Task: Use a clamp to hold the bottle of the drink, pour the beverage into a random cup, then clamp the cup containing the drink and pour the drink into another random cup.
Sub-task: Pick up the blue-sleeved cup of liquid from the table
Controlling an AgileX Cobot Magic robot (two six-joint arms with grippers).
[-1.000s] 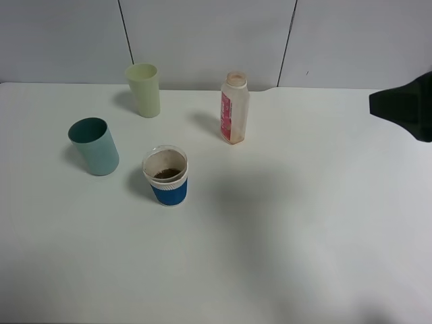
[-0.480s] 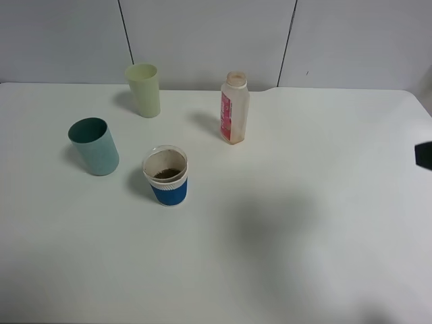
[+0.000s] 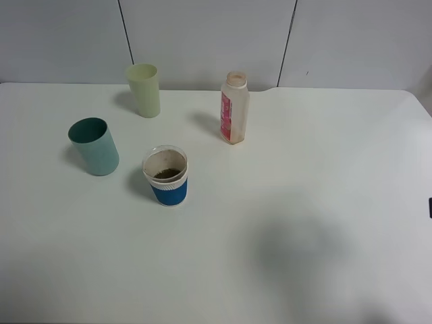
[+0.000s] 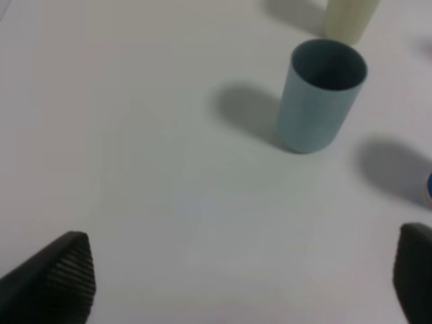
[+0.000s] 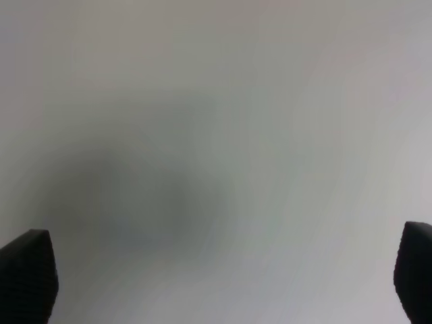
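Nearest, the left pincer (image 4: 233, 277) and right pincer (image 5: 221, 270) both gape wide over the white counter (image 3: 304, 202), holding nothing. Next, the blue cup (image 3: 167, 179) stands upright with a little dark drink (image 3: 167, 174) inside. The teal cup (image 3: 94, 147) stands near it, to its left and slightly farther back. Beyond stands the bottle (image 3: 234, 108), uncapped; the white writing on its red label (image 3: 226, 116) is too small to read. Farthest is a pale cup (image 3: 144, 90).

A plain white table (image 3: 304, 202) with a smooth matte top carries four things, all upright and apart from one another. Toward the back stand a pale yellow-green plastic tumbler (image 3: 144, 90) and, to its right, a small translucent plastic bottle (image 3: 234, 108) with a red-pink label. Nearer the front, on the left, stands a teal-green plastic tumbler (image 3: 94, 146). Near it, to the right, is a short paper cup (image 3: 167, 177) with a blue ribbed sleeve.
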